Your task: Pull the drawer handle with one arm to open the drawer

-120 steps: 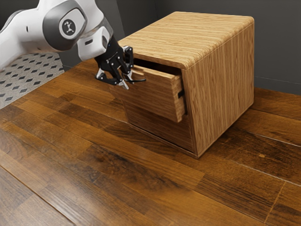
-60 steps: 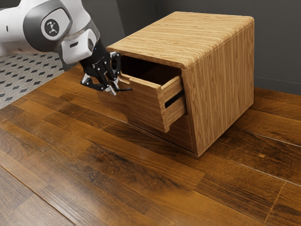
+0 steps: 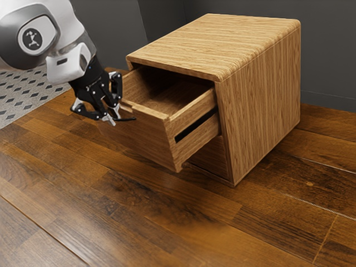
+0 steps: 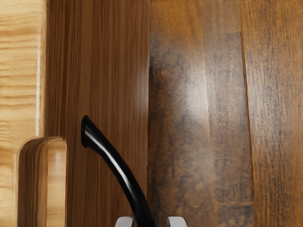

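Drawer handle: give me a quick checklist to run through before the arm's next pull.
1. Hand shut on the drawer handle: ok. In the wrist view the black bar runs down between the finger bases.
2. Drawer out of the cabinet: ok. It is well open and its wooden inside shows.
3. Drawer at the end of its travel: cannot tell. Its back end is hidden under the cabinet top.
4. Cabinet standing flat on the wooden floor: ok.
5. Drawer front square to the cabinet, not skewed: cannot tell from this angle.
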You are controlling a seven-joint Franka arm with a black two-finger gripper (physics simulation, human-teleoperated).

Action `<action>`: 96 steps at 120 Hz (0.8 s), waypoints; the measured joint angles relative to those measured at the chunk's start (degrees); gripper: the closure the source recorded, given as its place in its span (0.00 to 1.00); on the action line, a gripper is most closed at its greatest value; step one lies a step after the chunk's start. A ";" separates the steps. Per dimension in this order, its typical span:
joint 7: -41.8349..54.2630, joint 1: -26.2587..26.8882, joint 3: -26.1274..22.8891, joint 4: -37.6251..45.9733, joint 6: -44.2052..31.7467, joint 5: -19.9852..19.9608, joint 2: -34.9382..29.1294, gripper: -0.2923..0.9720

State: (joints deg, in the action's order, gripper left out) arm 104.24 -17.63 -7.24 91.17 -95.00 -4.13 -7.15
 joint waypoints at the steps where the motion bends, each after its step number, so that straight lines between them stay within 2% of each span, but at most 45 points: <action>1: 0.00 0.07 0.09 0.15 0.01 -0.03 -0.16 0.76; 48: 0.07 0.38 2.52 9.23 0.03 -1.63 -10.45 0.74; 80: 0.09 1.31 5.47 9.71 0.41 -2.64 -18.90 0.71; 96: -0.02 2.86 7.11 8.86 0.72 -3.09 -20.28 0.52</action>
State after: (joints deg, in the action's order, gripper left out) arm 104.22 -14.77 -0.13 100.03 -94.27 -7.22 -27.42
